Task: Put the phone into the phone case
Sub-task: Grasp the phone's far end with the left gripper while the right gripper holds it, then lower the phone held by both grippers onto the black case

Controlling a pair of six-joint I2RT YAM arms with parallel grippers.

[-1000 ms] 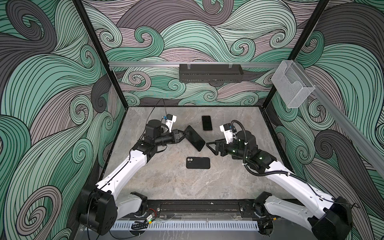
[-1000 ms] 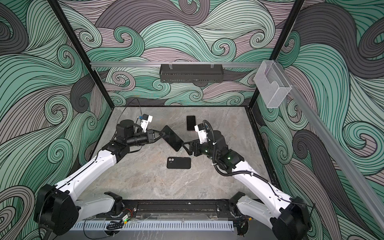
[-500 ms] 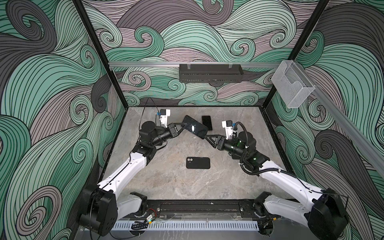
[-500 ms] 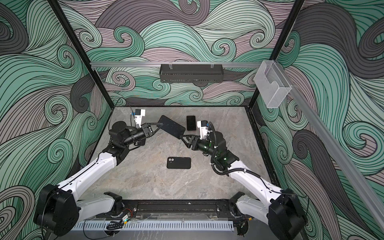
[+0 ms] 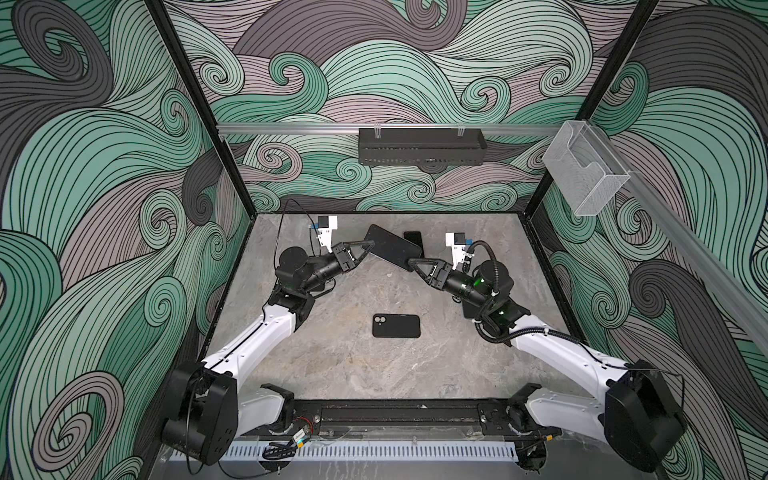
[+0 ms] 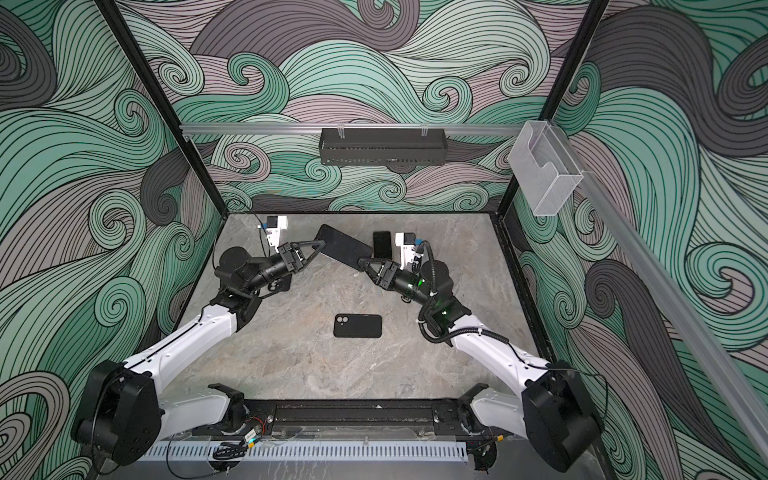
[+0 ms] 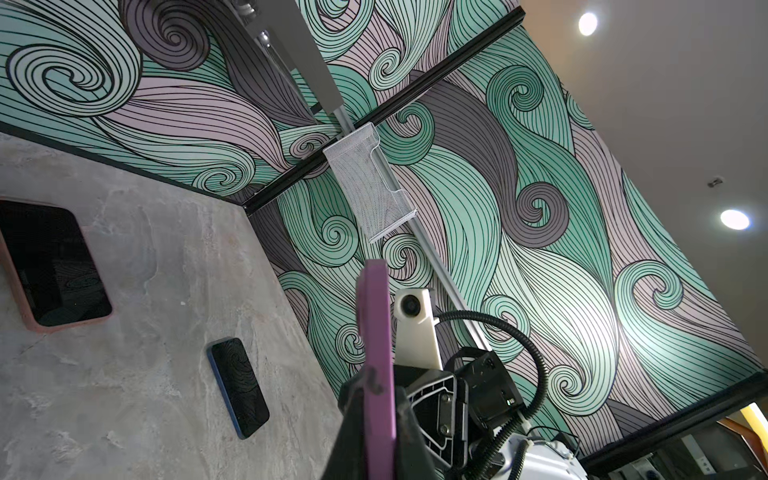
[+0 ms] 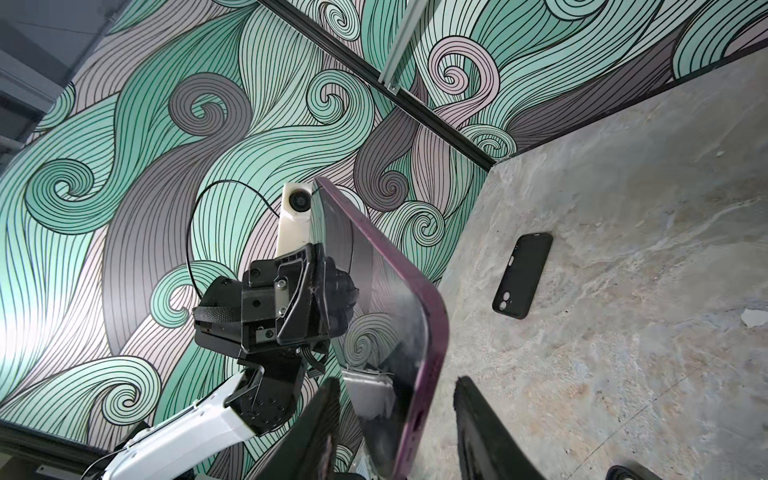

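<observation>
A phone with a purple rim and dark screen (image 5: 392, 249) (image 6: 343, 247) hangs tilted above the back of the table. My left gripper (image 5: 366, 248) (image 7: 374, 382) is shut on its left end. My right gripper (image 5: 411, 262) (image 8: 397, 382) straddles the opposite end of the phone (image 8: 386, 299). Its jaws are open, with a gap showing on each side of the rim. The black phone case (image 5: 396, 326) (image 6: 357, 326) (image 8: 523, 274) lies flat at the table's centre, camera cutout to the left, apart from both grippers.
A second dark phone (image 5: 413, 239) (image 7: 239, 386) lies near the back wall behind the held one. A phone in a blue case (image 7: 50, 266) lies on the table near the right arm. A black shelf (image 5: 422, 145) and a clear holder (image 5: 584, 174) hang on the walls.
My left gripper has carried the phone up and toward the back centre. My right gripper rose to the phone's free end and its jaws have narrowed around it.
</observation>
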